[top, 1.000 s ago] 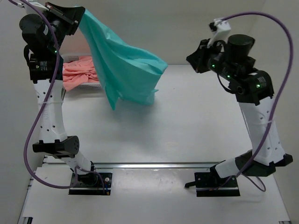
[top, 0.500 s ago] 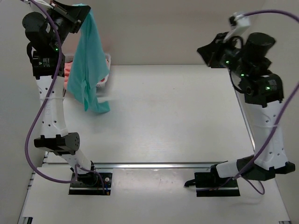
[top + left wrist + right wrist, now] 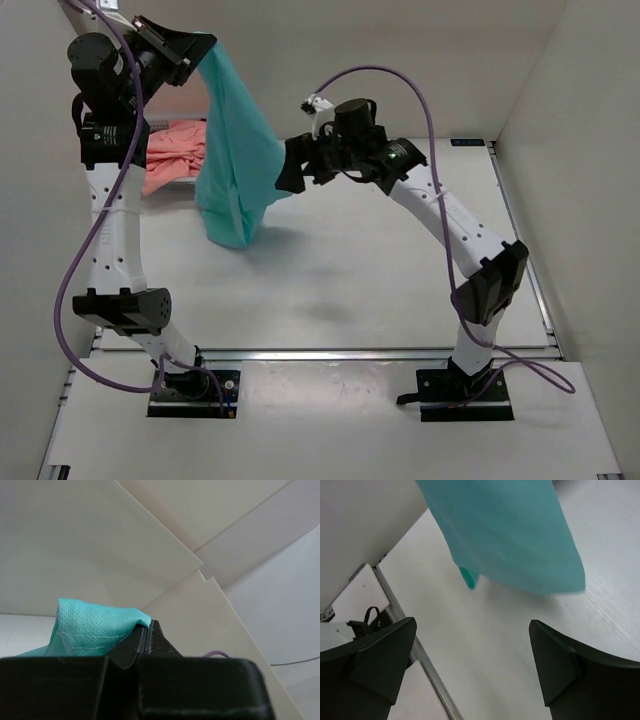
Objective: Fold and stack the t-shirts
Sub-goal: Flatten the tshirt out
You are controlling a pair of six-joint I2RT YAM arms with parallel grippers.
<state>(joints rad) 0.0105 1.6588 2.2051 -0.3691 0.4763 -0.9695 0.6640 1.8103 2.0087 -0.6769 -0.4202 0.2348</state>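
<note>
While left claw (image 3: pixel 147 631) pinches one teal t-shirt (image 3: pixel 236 160), right claw (image 3: pixel 472 625) spread, pink heap (image 3: pixel 176 150)

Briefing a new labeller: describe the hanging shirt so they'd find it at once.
Look to the far-left corner of the table, where the left gripper is raised high. The teal t-shirt hangs from it; the salmon-pink shirts behind lie heaped.

Teal t-shirt (image 3: pixel 95 630) of fine perforated mesh cloth, matt white table (image 3: pixel 400 270)

I see a soft teal-green cloth t-shirt (image 3: pixel 238 170), its knit finely dotted with pale stitching up close, crumpled salmon-pink cloth shirts (image 3: pixel 175 160), a flat off-white tabletop (image 3: pixel 380 280) and thin purple cables (image 3: pixel 375 68).
</note>
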